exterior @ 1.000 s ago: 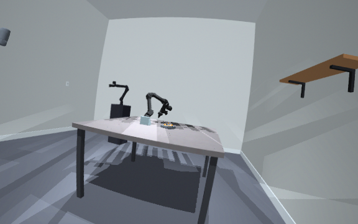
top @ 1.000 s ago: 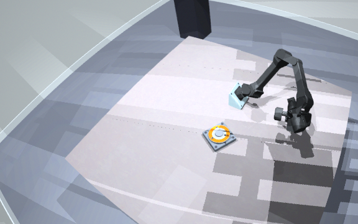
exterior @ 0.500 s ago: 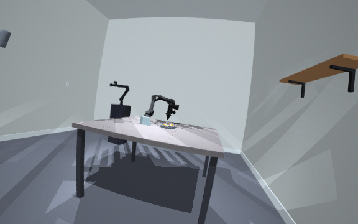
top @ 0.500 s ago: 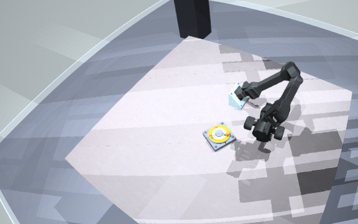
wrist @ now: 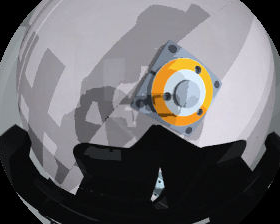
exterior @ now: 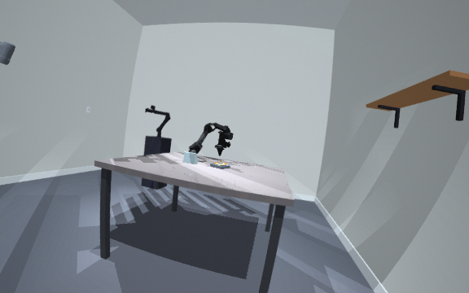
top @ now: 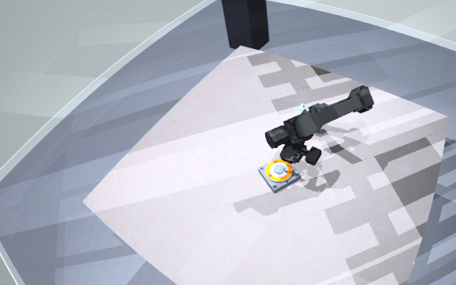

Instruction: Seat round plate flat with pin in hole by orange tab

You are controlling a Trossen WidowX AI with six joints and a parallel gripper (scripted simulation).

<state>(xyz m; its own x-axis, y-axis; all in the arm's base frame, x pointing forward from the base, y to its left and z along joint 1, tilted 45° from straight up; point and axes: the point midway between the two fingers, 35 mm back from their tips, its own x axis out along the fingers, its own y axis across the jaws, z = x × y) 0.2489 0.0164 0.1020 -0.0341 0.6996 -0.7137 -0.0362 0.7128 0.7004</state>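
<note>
The round plate (top: 268,171) (wrist: 158,95), with an orange outer ring and a pale inner ring, sits around the grey post (top: 279,169) (wrist: 187,93) on the square grey base (top: 284,184) (exterior: 221,167) (wrist: 163,59). Several dark round marks show on the plate in the wrist view. I cannot clearly make out the orange tab, the pin or whether the plate lies flat. My gripper (exterior: 220,155) (wrist: 155,129) is shut and empty. It points down above the base, apart from the plate. In the top view its fingertips are hidden by the gripper's body.
A pale blue bracket (top: 302,108) (exterior: 190,158) stands on the table (top: 172,166) (exterior: 157,171) by the foot of my arm. A black pedestal (top: 245,28) (exterior: 157,146) carrying another arm stands beyond the table. A wooden shelf (exterior: 426,89) is on the right wall.
</note>
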